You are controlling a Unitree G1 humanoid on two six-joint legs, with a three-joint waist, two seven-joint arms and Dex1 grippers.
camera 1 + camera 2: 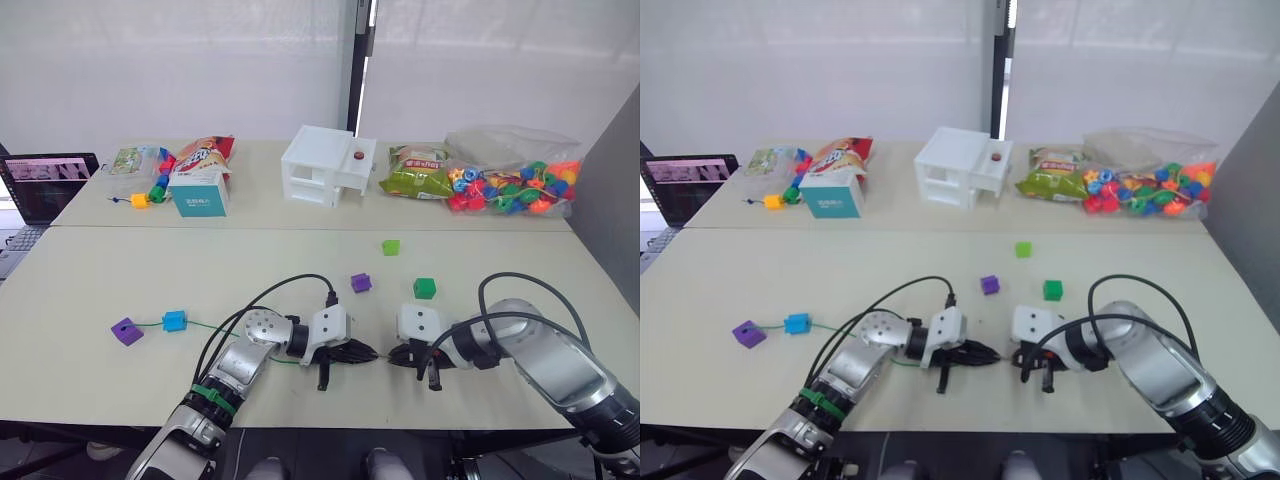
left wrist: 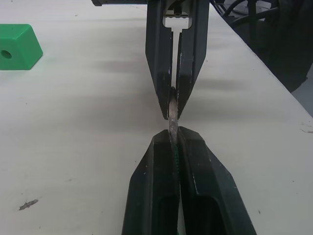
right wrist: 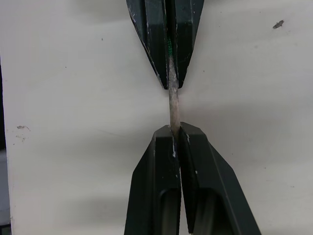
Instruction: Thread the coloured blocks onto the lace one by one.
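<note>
White tabletop (image 1: 90, 300), near edge | L end effector (image 1: 362, 352) + R end effector (image 1: 397, 356) tip-to-tip, both clenched on lace (image 1: 210, 325) needle tip (image 3: 172, 105) | tip axis runs L-R between them | nearest free block: purple cube (image 1: 361, 282) just beyond, ~equidistant | blue cube (image 1: 174, 320) on the lace, purple end cube (image 1: 126, 331) far L

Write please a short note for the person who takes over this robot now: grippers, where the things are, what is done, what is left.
Left gripper: shut on the lace, near its silvery tip.
Right gripper: shut on the same tip, facing the left one.
Done: the blue block and one purple block appear to sit on the lace, far left.
Left: the second purple block, the dark green block and the light green block lie loose on the table, beyond the grippers.
</note>
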